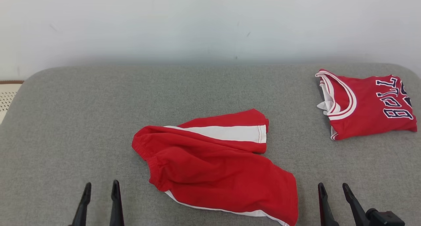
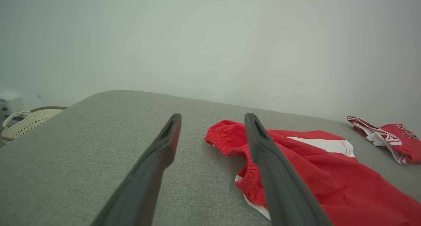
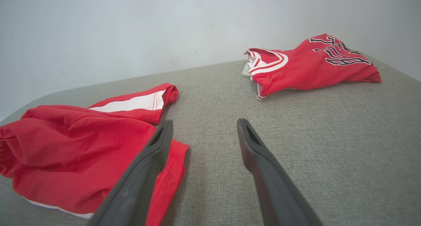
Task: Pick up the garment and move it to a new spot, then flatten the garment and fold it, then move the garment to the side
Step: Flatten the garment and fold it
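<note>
Head view looks down; low wrist views face forward, sharing the shorts [image 1: 210, 166]

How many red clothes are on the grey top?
2: rumpled red shorts with white stripes in the middle, and a folded red lettered jersey at the far right.

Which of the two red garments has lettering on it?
The folded red jersey at the far right, with dark letters across it; the red shorts in the middle carry only white stripes.

Left gripper [image 1: 101, 190] low, fingers parted, right gripper [image 1: 334, 190] likewise, both empty
</note>
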